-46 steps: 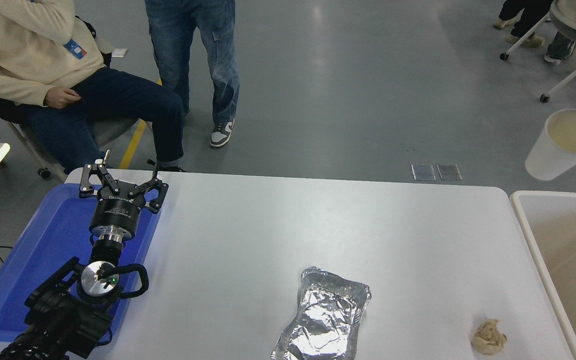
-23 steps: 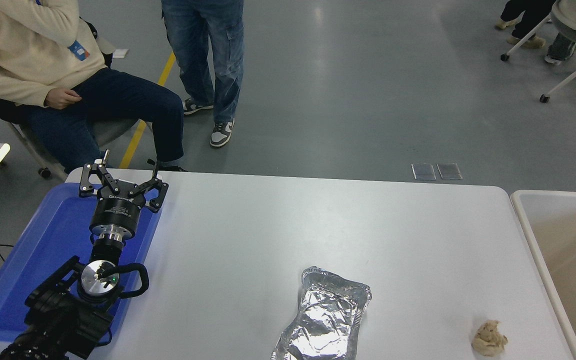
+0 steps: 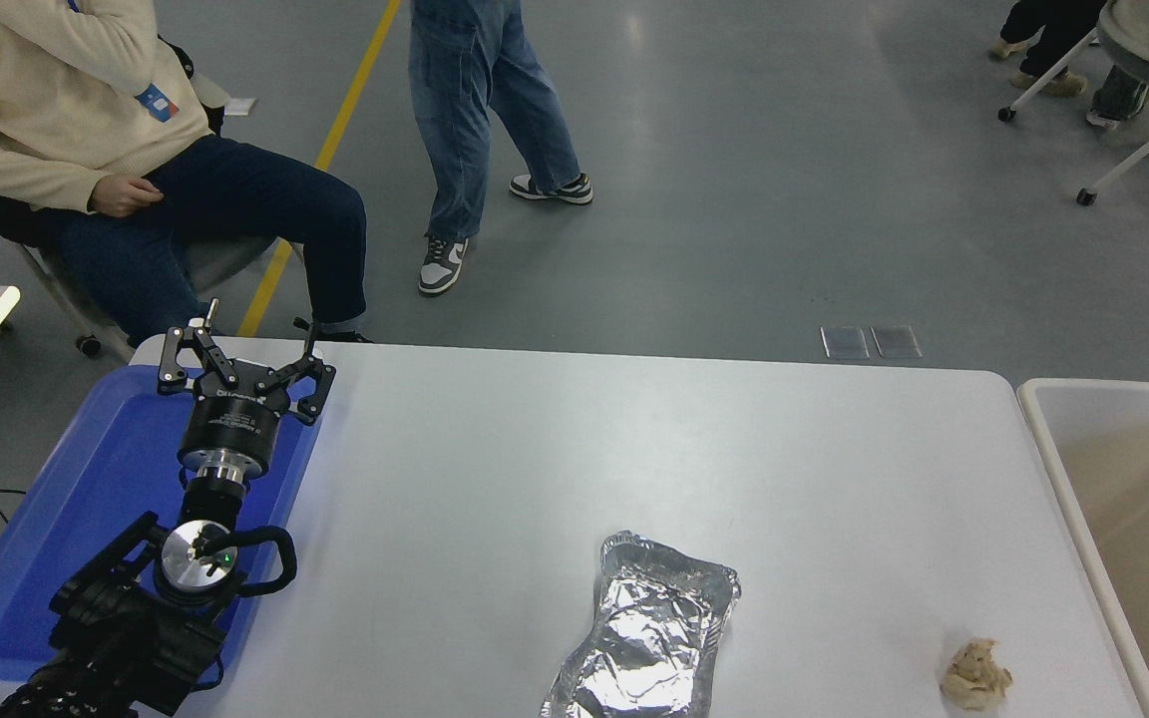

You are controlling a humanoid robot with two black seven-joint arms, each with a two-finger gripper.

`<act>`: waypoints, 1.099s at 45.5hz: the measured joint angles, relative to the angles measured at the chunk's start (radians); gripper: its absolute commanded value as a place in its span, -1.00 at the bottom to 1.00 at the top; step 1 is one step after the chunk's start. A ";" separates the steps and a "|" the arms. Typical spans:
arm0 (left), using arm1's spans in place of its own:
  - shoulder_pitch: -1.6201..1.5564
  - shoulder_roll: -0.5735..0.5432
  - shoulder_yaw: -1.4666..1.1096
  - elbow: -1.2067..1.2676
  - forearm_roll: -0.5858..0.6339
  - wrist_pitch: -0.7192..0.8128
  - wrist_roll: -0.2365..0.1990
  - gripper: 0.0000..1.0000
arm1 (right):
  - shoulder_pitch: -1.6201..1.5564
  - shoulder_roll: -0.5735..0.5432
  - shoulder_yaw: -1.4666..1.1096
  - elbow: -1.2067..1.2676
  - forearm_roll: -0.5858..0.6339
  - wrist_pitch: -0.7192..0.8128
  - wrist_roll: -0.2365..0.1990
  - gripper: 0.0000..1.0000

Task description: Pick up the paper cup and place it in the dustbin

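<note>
White paper cup and right gripper have left your view since a second ago; the right gripper likely still holds it; left gripper [image 3: 243, 364] spread apart, parked.

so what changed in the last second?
The right gripper and the paper cup it held at the right edge, above the dustbin, have both left the view; where the cup went is not visible. The standing person stepped right. Same as before: left gripper parked over the blue tray, jaws open; foil tray; paper wad.
</note>
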 measured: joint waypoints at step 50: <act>-0.001 -0.001 0.000 -0.001 0.000 0.000 0.000 1.00 | -1.098 0.109 0.855 -0.403 0.014 -0.602 0.000 -1.00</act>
